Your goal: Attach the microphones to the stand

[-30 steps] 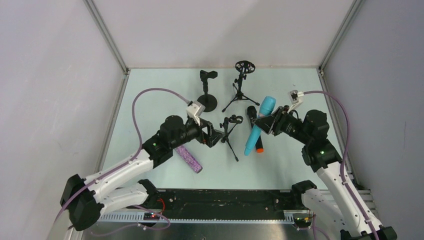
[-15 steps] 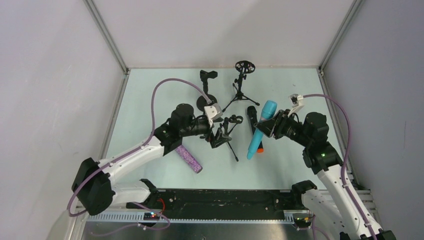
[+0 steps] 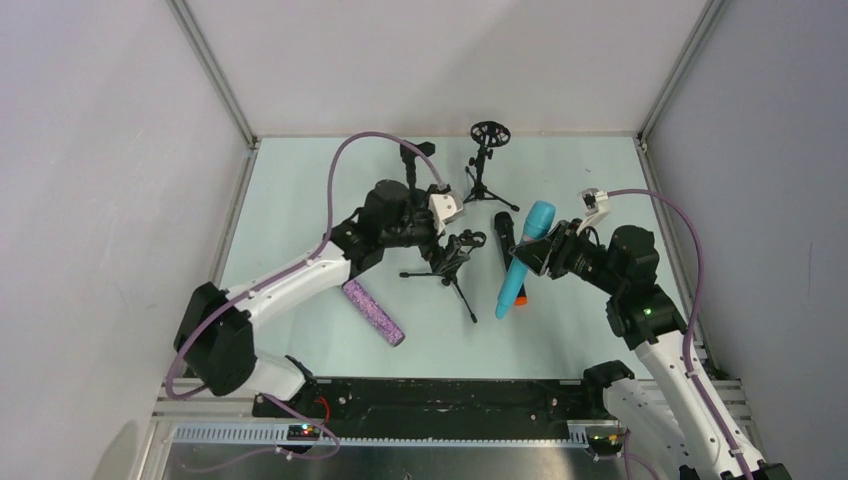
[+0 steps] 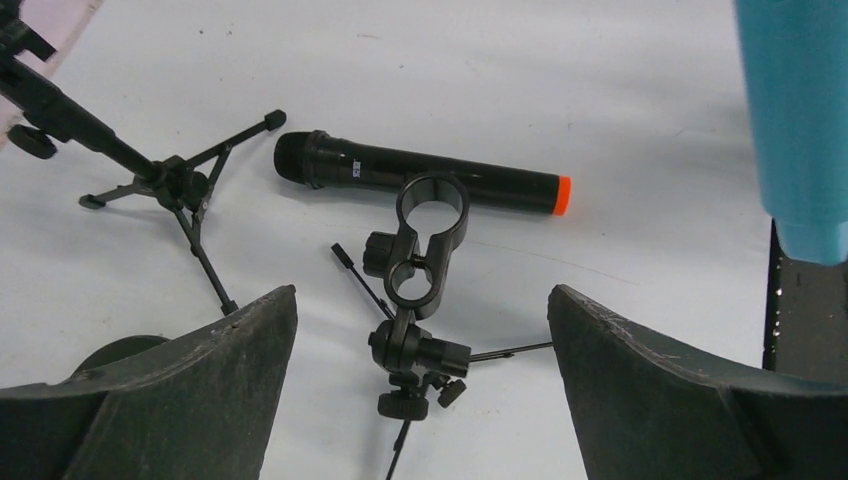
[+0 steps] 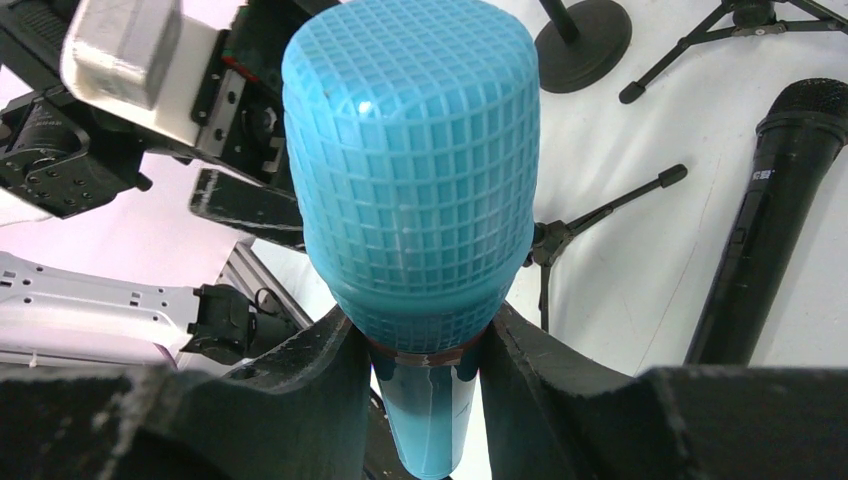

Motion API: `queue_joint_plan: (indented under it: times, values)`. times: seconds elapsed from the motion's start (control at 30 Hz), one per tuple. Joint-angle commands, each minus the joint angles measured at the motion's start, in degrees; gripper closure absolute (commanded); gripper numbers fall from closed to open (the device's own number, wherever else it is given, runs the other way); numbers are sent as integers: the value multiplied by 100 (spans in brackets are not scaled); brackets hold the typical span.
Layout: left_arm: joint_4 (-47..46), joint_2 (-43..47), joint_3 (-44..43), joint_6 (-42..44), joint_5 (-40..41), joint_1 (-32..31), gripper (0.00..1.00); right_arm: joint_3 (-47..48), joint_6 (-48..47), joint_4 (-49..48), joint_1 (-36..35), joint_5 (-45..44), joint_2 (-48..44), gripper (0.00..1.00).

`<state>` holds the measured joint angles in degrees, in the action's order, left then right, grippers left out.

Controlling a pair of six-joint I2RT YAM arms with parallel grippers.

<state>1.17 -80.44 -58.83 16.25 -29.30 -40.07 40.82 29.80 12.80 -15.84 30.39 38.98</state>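
My right gripper [image 3: 541, 252] is shut on the turquoise microphone [image 3: 523, 256], just below its mesh head [image 5: 410, 170], and holds it tilted above the table. My left gripper [image 3: 447, 243] is open and empty, just left of a small black tripod stand with a ring clamp [image 3: 462, 250]; in the left wrist view that stand [image 4: 425, 270] sits between my fingers, untouched. The black microphone with the orange end [image 4: 420, 178] lies on the table to the right of the stand. The purple glitter microphone [image 3: 372, 312] lies at the near left.
A round-base stand with a clip [image 3: 412, 165] and a tripod stand with a round shock mount [image 3: 487, 150] stand at the back. Grey walls close the table's left, back and right sides. The black front rail [image 3: 440, 395] runs along the near edge.
My left arm has swung back and to the right, and its gripper now faces the small tripod stand. The right gripper with the turquoise microphone has barely moved.
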Motion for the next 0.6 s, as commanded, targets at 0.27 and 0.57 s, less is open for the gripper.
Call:
queue_joint_plan:
  times: [0.27,0.57]
  values:
    - [473,-793,-694,631,-97,79,13,23,-123,-242,43,87,-13,100]
    - [503,-1047,-829,521,-419,144,83,23,-141,-320,81,83,-59,100]
